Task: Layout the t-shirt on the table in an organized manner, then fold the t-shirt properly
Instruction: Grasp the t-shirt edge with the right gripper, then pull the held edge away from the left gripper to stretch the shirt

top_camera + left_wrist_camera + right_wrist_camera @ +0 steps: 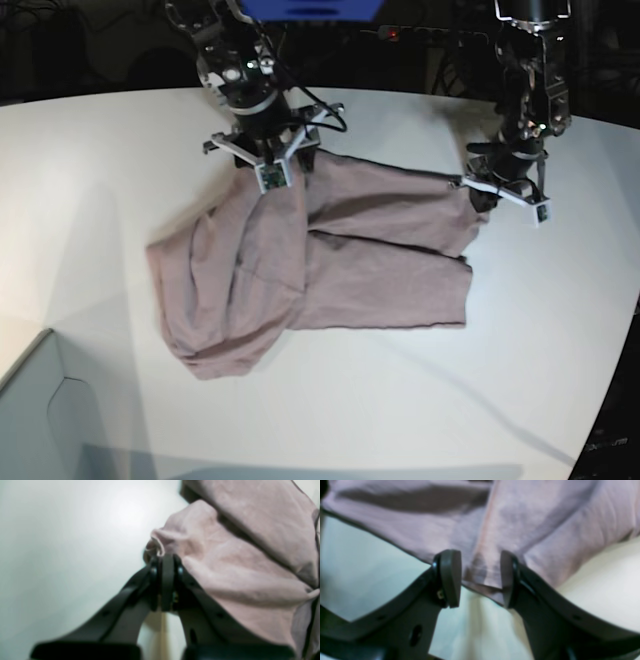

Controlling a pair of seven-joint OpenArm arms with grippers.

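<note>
left gripper (166, 562) pinching t-shirt (330, 255), right gripper (480, 578) parted

No readable text, labels, brand names, numbers or signs appear in any of the three views. The t-shirt (330, 260) is plain pink cloth, and the white worktop (90, 170) carries no markings at all.

Your left gripper (166, 562) is pinched tight, while your right gripper (480, 578) has its jaws spread apart.
</note>
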